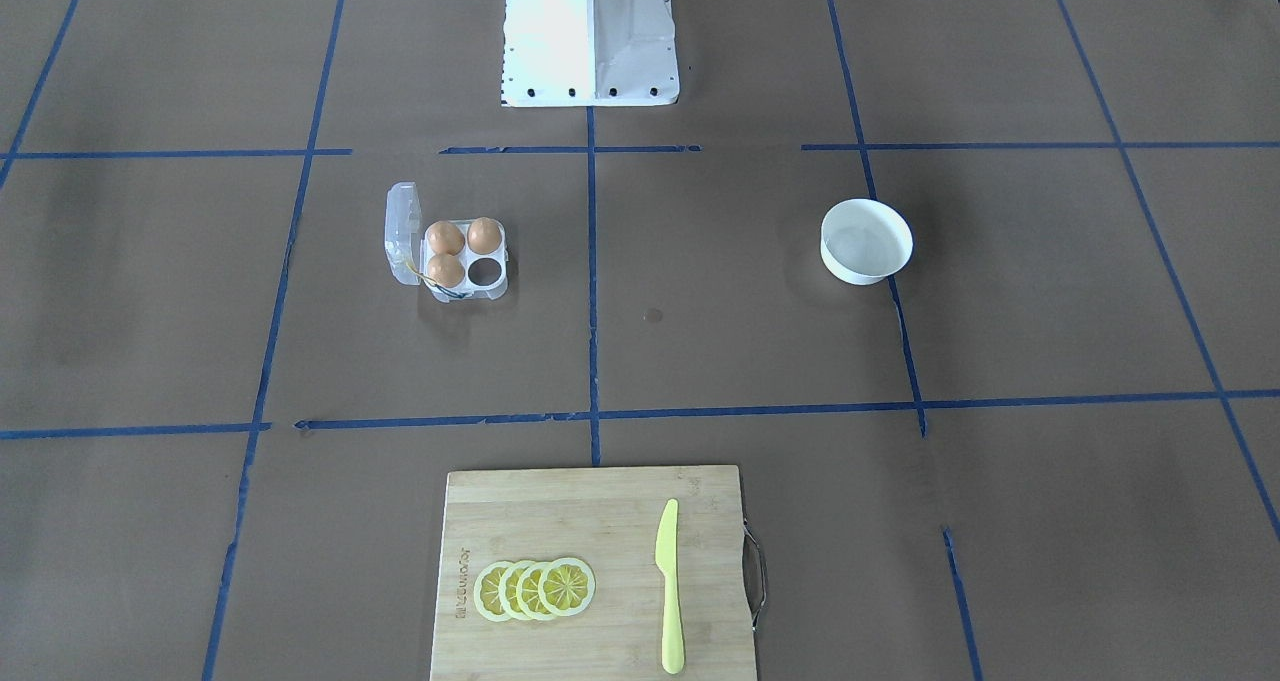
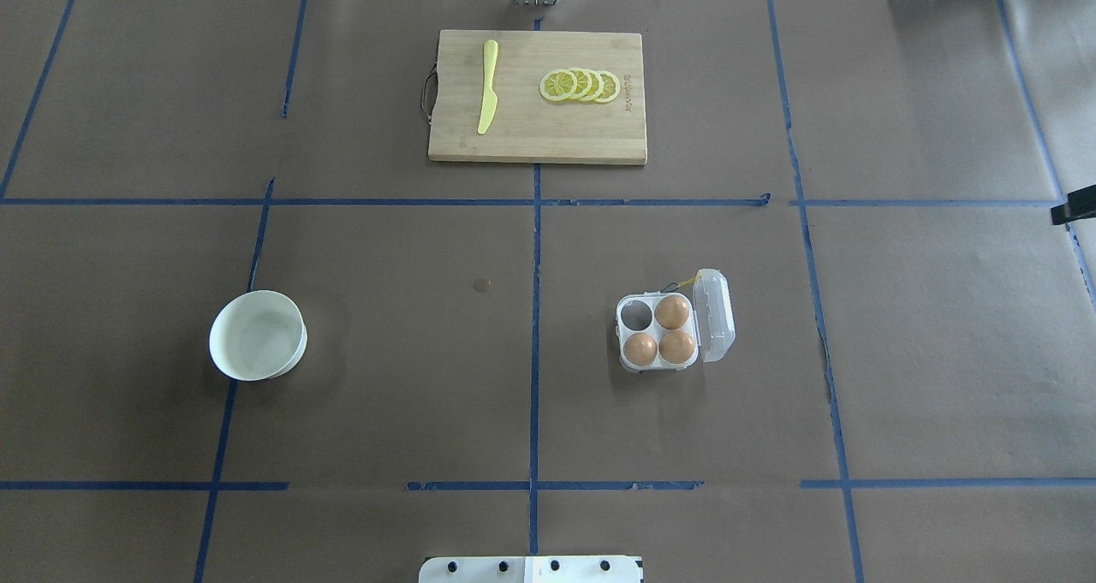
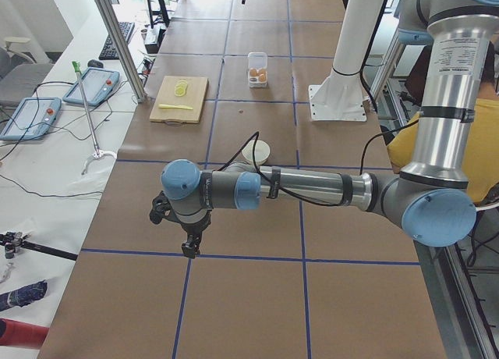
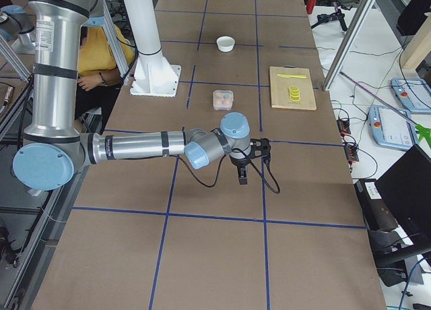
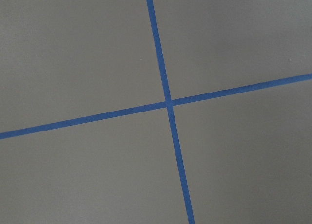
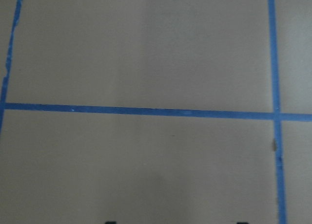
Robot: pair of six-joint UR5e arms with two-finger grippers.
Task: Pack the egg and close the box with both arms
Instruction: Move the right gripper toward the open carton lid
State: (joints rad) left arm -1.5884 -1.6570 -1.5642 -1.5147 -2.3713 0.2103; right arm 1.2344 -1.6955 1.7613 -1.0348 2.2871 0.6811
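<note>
the box [image 2: 635, 314] looks light and flimsy, its eggs [image 2: 676, 346] fragile, so pinch the open lid [image 2: 716, 316] by its rim nearest the right edge of the desk [image 2: 942, 352]; the left gripper [image 3: 189, 250] and right gripper [image 4: 242, 178] are both open.

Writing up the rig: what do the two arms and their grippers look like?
The left arm and right arm are silver-grey tubes with light-blue joint caps. The left gripper and right gripper are small and black. A thin black cable loops near each wrist.
</note>
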